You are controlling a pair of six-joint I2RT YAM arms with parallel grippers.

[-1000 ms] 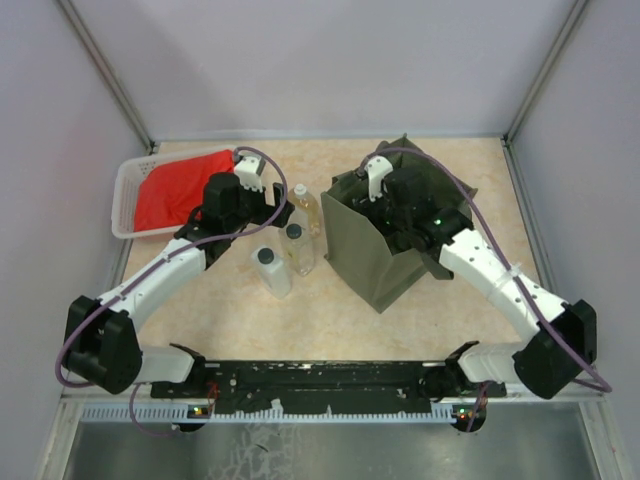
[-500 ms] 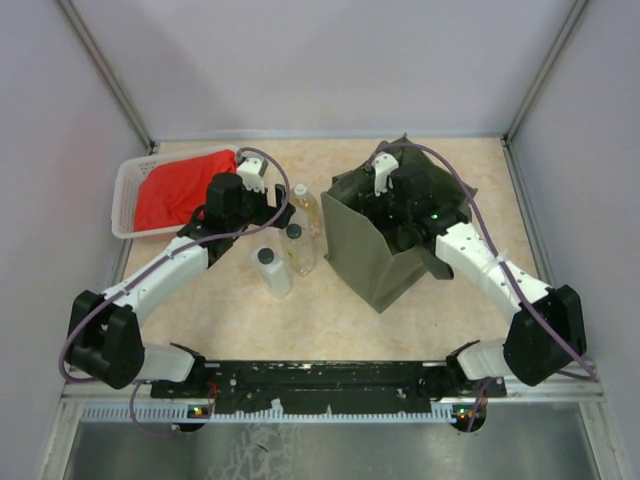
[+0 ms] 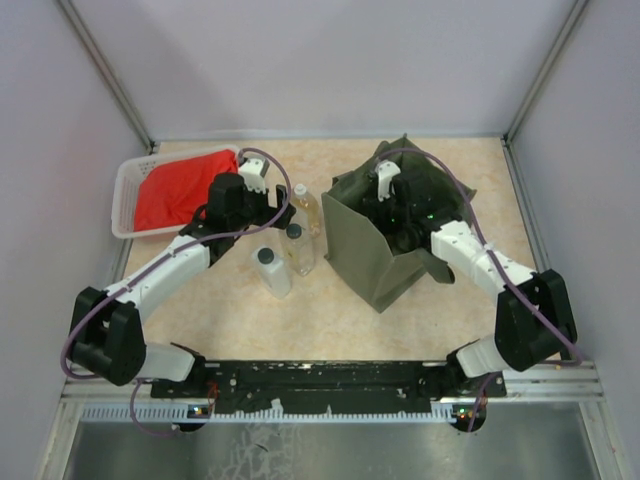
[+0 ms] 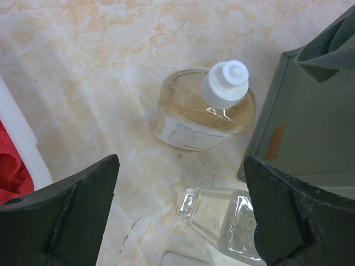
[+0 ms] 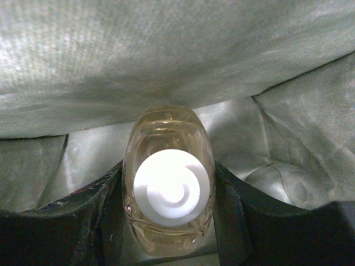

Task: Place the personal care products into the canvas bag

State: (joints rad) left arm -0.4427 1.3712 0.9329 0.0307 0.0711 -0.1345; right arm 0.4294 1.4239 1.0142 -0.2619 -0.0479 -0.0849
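Pale grey walls close in a marbled beige table. At its far left corner sits a white basket with a red cloth in it. The olive canvas bag stands upright just right of the table's middle, with its mouth open. The right jaws are down inside it, part open and closed on the sides of an amber bottle. Its white cap faces up between the two dark fingers, with bag fabric all round. I cannot tell whether it rests on the bag's floor. Left of the bag, three bottles stand together on the table. A second amber bottle is farthest back, a clear bottle with a black cap sits just in front of it, and a white bottle with a dark cap is nearest the near edge. The left jaws hover above the amber and clear ones, spread wide, holding and touching nothing.
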